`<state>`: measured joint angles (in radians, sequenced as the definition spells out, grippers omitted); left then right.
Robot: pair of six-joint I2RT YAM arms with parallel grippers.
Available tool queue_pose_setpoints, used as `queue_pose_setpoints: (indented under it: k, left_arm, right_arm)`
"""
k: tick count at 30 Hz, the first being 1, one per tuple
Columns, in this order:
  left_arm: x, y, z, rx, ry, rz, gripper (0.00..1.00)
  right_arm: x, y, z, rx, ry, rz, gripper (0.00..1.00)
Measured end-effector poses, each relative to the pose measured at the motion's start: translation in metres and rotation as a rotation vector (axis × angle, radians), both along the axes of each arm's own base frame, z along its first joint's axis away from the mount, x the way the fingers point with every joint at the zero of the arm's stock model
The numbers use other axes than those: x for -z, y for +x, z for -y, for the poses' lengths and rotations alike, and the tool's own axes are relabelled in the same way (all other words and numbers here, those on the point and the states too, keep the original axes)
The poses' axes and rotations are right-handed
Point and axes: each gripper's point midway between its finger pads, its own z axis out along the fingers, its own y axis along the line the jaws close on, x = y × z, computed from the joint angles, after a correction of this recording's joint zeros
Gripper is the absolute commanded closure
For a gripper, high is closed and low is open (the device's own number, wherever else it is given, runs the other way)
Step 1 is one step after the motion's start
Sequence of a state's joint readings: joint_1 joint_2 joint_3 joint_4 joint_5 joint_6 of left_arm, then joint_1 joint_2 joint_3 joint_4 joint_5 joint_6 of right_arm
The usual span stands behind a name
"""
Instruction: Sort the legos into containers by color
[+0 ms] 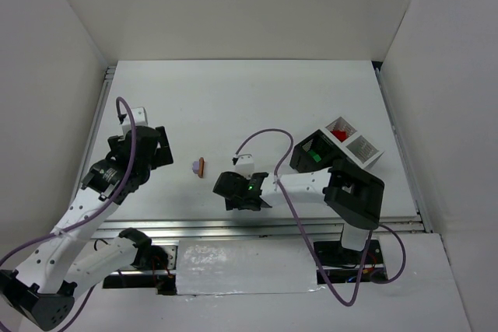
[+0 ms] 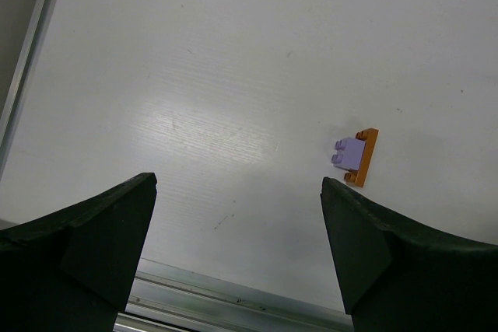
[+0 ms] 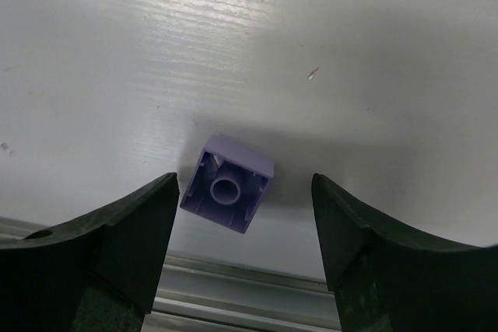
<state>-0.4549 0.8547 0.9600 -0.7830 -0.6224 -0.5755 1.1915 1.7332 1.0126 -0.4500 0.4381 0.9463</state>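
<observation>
Left arm (image 1: 74, 219) rises from its base at lower left, elbow bent, wrist turned toward the right. Left gripper (image 2: 238, 192) points down, both dark fingers (image 2: 101, 231) spread wide apart. Right arm (image 1: 354, 196) is folded at the elbow, forearm reaching left along the near edge. Right gripper (image 3: 245, 184) is low over the surface, fingers (image 3: 132, 231) parted.

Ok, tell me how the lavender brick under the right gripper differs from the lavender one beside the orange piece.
The right-side lavender brick shows its hollow underside and lies alone; the left-side lavender brick shows studs at one edge and sits against the orange piece. The first lies between the fingers of the open right gripper; the second lies ahead of the left gripper, toward one finger. Both are pale lavender.
</observation>
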Motion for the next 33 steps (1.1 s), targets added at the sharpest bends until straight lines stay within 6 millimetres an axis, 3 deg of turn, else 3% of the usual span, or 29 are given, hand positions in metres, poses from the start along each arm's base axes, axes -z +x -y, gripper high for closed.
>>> queue_pose_setpoints:
  k: [4,7,11,14,16,19,21,23,27,30,33]
  left_arm:
    - [0.0,0.0,0.001,0.003,-0.002,-0.001,0.0]
    - [0.0,0.0,0.001,0.007,-0.006,0.0,0.0]
    - [-0.001,-0.001,0.002,0.012,-0.013,0.005,0.01]
    - [-0.001,-0.001,0.003,0.015,-0.016,0.005,0.0]
    - [-0.001,-0.001,0.003,0.018,-0.017,0.004,0.01]
    - [-0.001,-0.001,0.004,0.02,-0.018,0.004,0.01]
    - [-0.001,-0.001,0.004,0.02,-0.018,0.004,0.0]
    - [-0.001,-0.001,0.004,0.021,-0.019,0.005,0.0]
    - [-0.002,-0.001,0.004,0.021,-0.019,0.006,0.01]
    - [-0.002,-0.001,0.004,0.021,-0.019,0.005,0.0]
    - [-0.002,-0.001,0.004,0.022,-0.019,0.006,0.01]
  right_arm:
    - [0.004,0.006,-0.002,0.009,-0.029,0.016,0.72]
    - [0.003,0.008,-0.003,0.024,-0.021,0.025,1.0]
    - [0.0,0.01,0.0,0.036,-0.023,0.038,1.0]
    - [-0.02,0.014,0.011,0.055,-0.012,0.075,1.0]
    - [-0.049,0.022,0.025,0.083,0.022,0.12,1.0]
    - [-0.112,0.044,0.056,0.181,0.135,0.22,1.0]
    - [-0.155,0.064,0.094,0.289,0.223,0.304,1.0]
    - [-0.181,0.08,0.143,0.414,0.275,0.383,1.0]
    - [-0.179,0.079,0.23,0.608,0.252,0.454,0.98]
    - [-0.168,0.07,0.266,0.687,0.206,0.455,0.96]
    - [-0.162,0.068,0.284,0.734,0.184,0.443,0.9]
